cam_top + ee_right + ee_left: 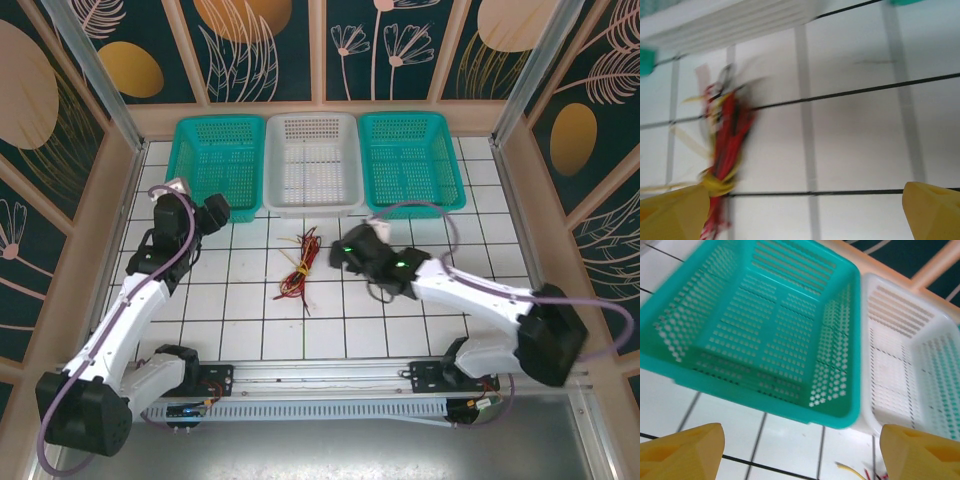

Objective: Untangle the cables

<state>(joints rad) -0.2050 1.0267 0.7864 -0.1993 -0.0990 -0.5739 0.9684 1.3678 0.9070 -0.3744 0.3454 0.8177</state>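
Cables [727, 145] from the right wrist: a red-and-yellow smear, strands too blurred to separate, their near end cut off at the bottom edge beside a cropped yellow finger [670, 212] of the right gripper [805, 215]. From the left wrist, cable tips poke above the bottom edge, which also crops the left gripper [800, 460]; the white basket [900, 365] runs off right. From above, the tangle is too small to trace

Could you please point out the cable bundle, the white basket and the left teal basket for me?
cable bundle [298, 268]: top external view, middle of the tangle.
white basket [312, 207]: top external view, near rim.
left teal basket [765, 395]: left wrist view, near wall.
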